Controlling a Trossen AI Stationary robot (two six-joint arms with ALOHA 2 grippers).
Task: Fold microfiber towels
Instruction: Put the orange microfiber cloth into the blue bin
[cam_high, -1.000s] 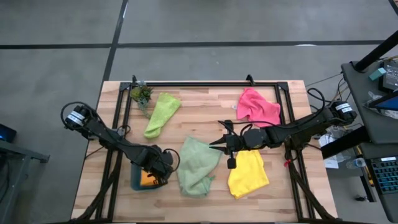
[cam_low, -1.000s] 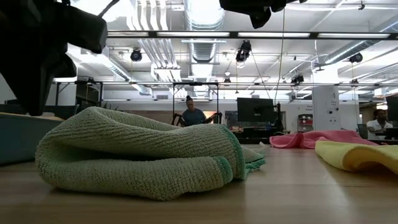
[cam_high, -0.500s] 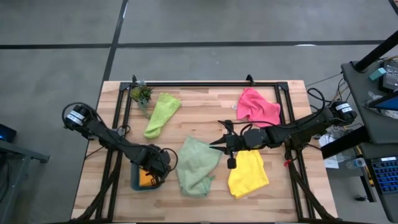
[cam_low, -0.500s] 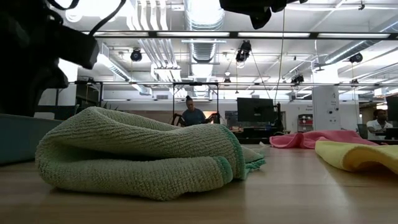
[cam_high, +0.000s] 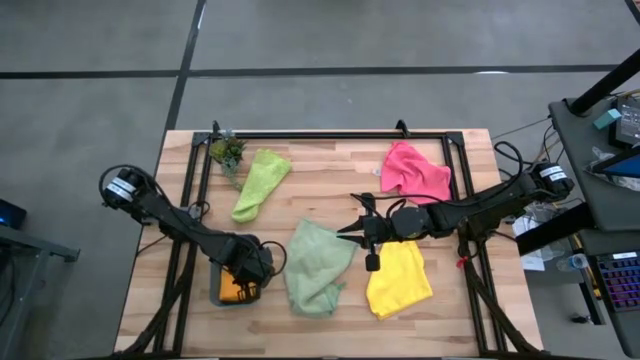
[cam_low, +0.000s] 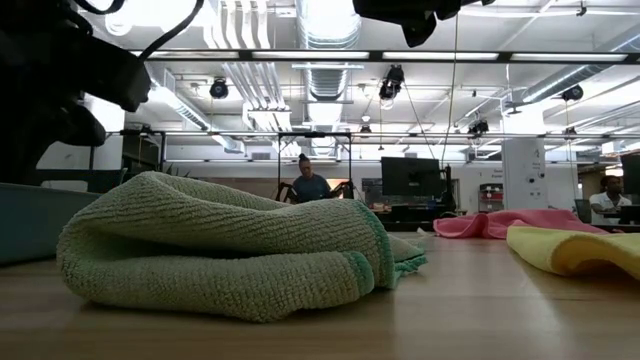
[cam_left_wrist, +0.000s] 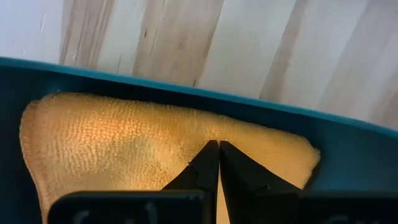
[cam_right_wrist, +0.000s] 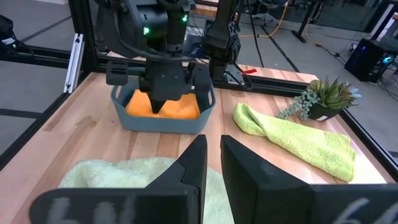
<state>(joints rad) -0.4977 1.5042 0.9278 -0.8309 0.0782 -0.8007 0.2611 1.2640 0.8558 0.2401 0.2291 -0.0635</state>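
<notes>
An orange towel (cam_left_wrist: 124, 143) lies folded inside the teal tray (cam_right_wrist: 161, 121) at the table's near left. My left gripper (cam_left_wrist: 217, 146) points down into the tray, shut, its tips on that towel. A pale sage green towel (cam_high: 318, 265) lies crumpled at the near middle. My right gripper (cam_right_wrist: 214, 146) hovers level above its right edge, a narrow gap between its fingers, holding nothing. The yellow towel (cam_high: 398, 280) lies near right, the pink towel (cam_high: 412, 170) far right and the lime green towel (cam_high: 258, 183) far left, all loose on the wood. My left gripper's shut fingertips (cam_left_wrist: 211, 155) bear down from above on the orange towel's top, close to its edge (cam_left_wrist: 214, 134) by the tray's long wall. The cloth dips a little around the tips. The towel lies flat on the tray's floor.
A small potted plant (cam_high: 227, 152) stands at the far left corner beside the lime towel. A black frame rail (cam_high: 330, 134) runs along the table's far edge and sides. Bare wood shows between the sage towel and the far rail. People sit in the room behind the table.
My left gripper has sunk a little deeper into the tray onto the orange towel and has rolled slightly at the wrist, and is still moving slowly. The towels on the table lie as before.
</notes>
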